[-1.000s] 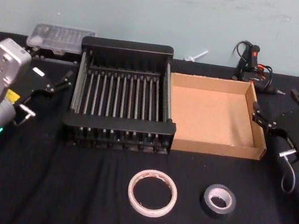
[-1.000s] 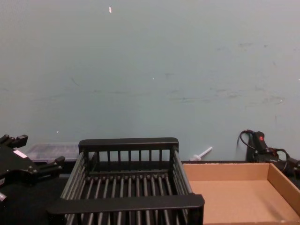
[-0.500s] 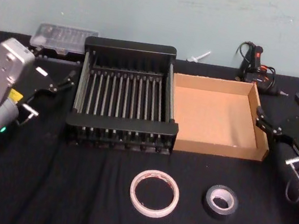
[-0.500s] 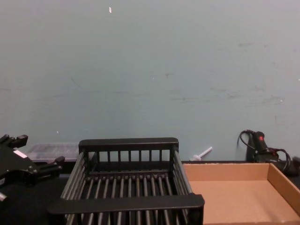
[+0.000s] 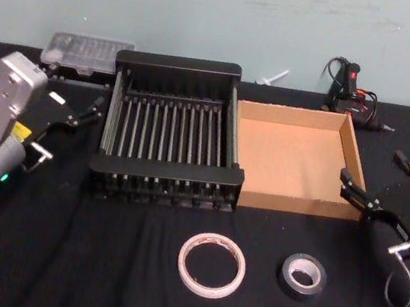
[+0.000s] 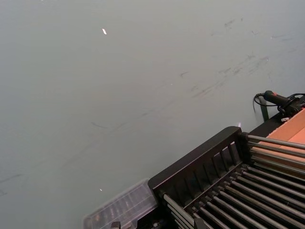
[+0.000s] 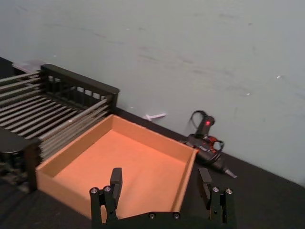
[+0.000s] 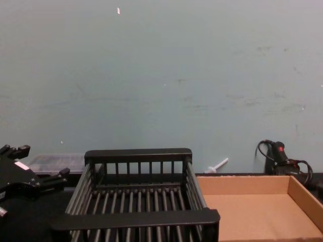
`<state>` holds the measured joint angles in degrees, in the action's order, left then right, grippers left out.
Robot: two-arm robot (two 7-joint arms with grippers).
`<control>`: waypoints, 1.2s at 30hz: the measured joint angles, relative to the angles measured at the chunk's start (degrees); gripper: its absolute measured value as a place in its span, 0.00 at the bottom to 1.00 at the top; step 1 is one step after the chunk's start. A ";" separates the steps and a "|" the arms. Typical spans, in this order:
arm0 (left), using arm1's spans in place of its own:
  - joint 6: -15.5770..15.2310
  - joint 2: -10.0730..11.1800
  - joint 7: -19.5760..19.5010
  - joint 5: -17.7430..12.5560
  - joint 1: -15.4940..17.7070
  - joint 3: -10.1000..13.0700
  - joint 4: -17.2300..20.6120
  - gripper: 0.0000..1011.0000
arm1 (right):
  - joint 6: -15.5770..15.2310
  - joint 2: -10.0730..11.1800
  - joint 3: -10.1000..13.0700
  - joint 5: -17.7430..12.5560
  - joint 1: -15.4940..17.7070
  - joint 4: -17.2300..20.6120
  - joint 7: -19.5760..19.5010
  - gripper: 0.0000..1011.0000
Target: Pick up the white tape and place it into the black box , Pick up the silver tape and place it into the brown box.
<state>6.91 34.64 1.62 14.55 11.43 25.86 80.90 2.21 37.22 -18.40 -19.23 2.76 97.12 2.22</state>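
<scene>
- Tape rolls lie near the front edge of the black-clothed table (image 5: 92, 261): the white tape (image 5: 211, 264) flat around the middle of that edge, the silver tape (image 5: 303, 275) just to its right, the two apart and touched by nothing.
- Behind them, toward the back edge, the black box (image 5: 168, 138) and the brown box (image 5: 296, 159) stand side by side, walls touching, the black one on the left; nothing lies inside either.
- Right gripper (image 5: 380, 180) hovers by the brown box's front right corner, behind and to the right of the silver tape, its fingers (image 7: 116, 180) spread wide and holding nothing.
- Left gripper (image 5: 78, 109) hangs off the black box's left side, near the table's left edge, its claw spread and holding nothing.
- A clear plastic case (image 5: 86, 52) sits at the back left, and a black tool with red trim (image 5: 347, 87) and cables at the back edge behind the brown box.
</scene>
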 joint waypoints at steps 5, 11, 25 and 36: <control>0.00 0.00 0.00 0.00 0.00 0.00 0.01 0.99 | -1.03 -0.02 0.69 -1.47 2.21 2.02 1.44 0.99; 0.00 0.00 0.00 0.00 0.00 0.00 0.00 0.99 | -3.71 0.09 1.11 -3.35 4.97 4.26 3.78 0.99; 0.00 0.00 0.00 0.00 0.00 0.00 0.00 0.99 | -10.85 1.55 2.29 -4.49 8.21 7.27 7.43 0.99; 0.00 0.00 0.00 0.00 0.00 0.00 0.00 0.99 | -16.15 1.71 3.15 -5.13 8.87 7.97 10.38 0.99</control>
<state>6.91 34.65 1.62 14.55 11.43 25.86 80.90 -13.93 38.93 -15.25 -24.36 11.63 105.10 12.60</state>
